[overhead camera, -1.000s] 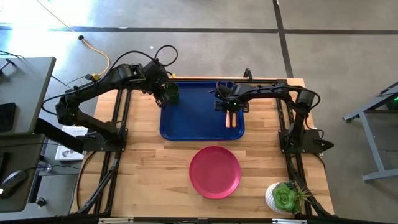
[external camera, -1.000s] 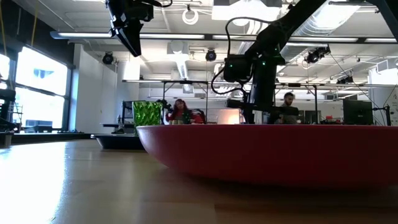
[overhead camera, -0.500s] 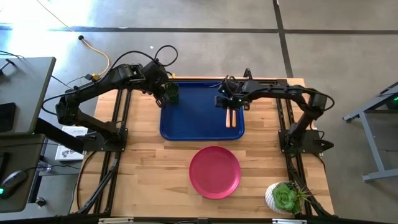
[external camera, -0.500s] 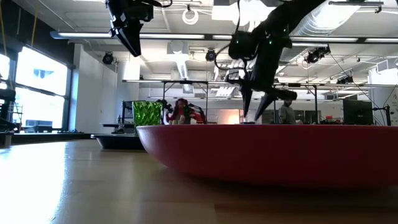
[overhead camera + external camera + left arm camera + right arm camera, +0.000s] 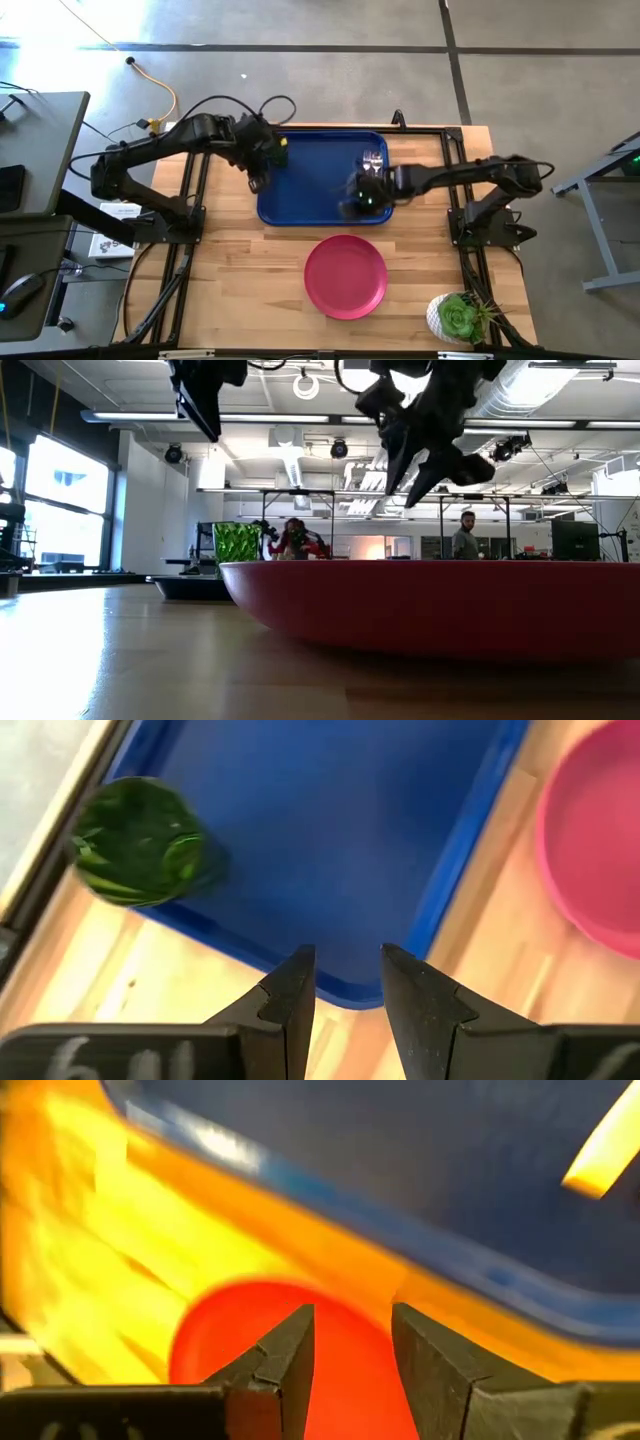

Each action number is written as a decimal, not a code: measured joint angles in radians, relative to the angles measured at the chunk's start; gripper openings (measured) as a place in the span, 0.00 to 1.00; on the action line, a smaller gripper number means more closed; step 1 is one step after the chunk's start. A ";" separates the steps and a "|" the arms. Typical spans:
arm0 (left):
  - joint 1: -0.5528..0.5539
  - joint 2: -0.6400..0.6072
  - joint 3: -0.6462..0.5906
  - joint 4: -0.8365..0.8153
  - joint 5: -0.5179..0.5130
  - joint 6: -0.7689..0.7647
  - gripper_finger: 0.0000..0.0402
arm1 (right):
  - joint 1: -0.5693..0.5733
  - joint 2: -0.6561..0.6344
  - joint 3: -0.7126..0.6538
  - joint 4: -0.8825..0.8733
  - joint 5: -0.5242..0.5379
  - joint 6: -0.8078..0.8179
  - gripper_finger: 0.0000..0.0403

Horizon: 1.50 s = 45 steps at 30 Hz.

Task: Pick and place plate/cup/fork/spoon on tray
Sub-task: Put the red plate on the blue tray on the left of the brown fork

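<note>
Cup (image 5: 138, 856) and cutlery (orange handles) already on tray (image 5: 320, 210); plate (image 5: 345, 276) left on table (image 5: 240, 290). Right end effector (image 5: 350, 1365) empty, fingers apart, should descend onto plate rim; left end effector (image 5: 345, 990) likewise parted, empty.

Glossy blue plastic tray (image 5: 310, 200), translucent green cup (image 5: 138, 856), smooth pink plate (image 5: 345, 277), wood table (image 5: 250, 270)

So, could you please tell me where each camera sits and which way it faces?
High: above, looking straight down at tray, plate, both arms.
Low: table height, level across plate; arms overhead.
Left wrist: over cup and tray; left hand open.
Right wrist: over tray edge; right hand open.
Shared: all show the plate.
</note>
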 joint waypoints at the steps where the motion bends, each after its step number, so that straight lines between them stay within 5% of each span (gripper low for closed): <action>1: -0.018 0.000 0.000 0.001 0.000 -0.012 0.26 | 0.025 0.000 0.000 -0.004 0.000 0.001 0.31; 14: -0.244 0.000 0.000 0.010 -0.003 -0.232 0.26 | 0.205 0.000 0.000 -0.155 0.089 -0.137 0.31; 27: -0.444 0.055 0.000 0.057 -0.144 -0.628 0.26 | 0.200 0.002 -0.063 -0.155 0.077 -0.424 0.31; 45: -0.547 0.300 0.000 0.254 -0.176 -0.793 0.26 | 0.150 -0.087 -0.063 -0.202 0.141 -0.500 0.31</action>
